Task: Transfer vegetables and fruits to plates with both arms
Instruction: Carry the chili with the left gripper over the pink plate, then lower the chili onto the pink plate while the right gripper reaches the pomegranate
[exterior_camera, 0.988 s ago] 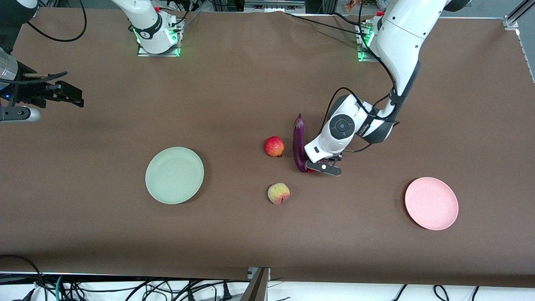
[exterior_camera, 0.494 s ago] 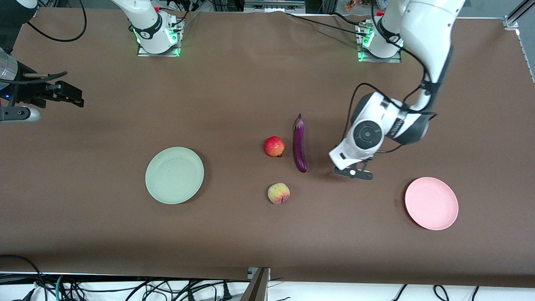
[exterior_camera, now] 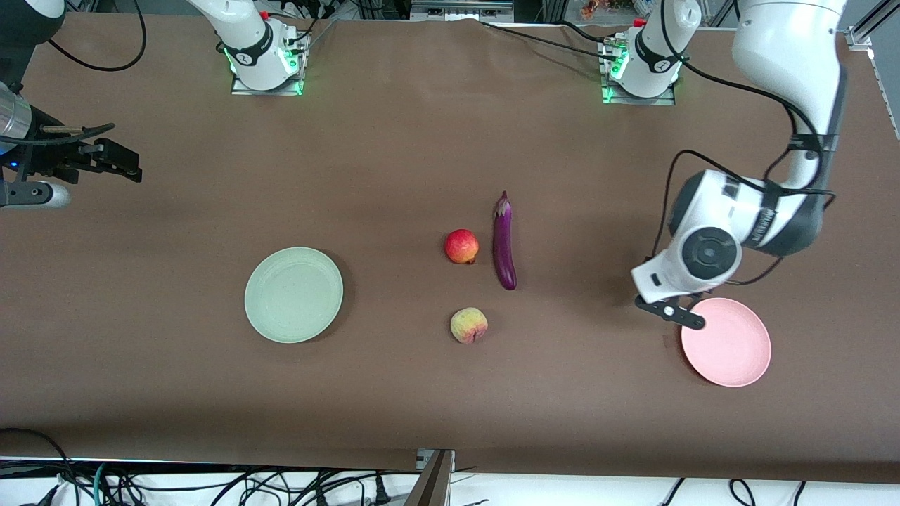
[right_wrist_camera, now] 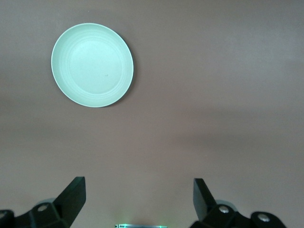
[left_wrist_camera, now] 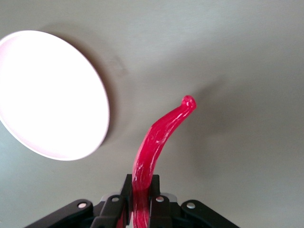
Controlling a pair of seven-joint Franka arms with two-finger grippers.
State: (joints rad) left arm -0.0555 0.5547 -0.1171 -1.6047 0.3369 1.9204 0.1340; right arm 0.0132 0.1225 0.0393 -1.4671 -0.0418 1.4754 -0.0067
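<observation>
Aloft, chili pepper pinched in left hand

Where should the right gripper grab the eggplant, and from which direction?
Take the eggplant at mid-body, coming straight down from above. It lies flat on the table, its long axis running toward the front camera, cap end farther away, so the fingers should close across its narrow width. The pomegranate sits close beside it toward the right arm's end, so one finger probably has little room there. The right gripper is open.
</observation>
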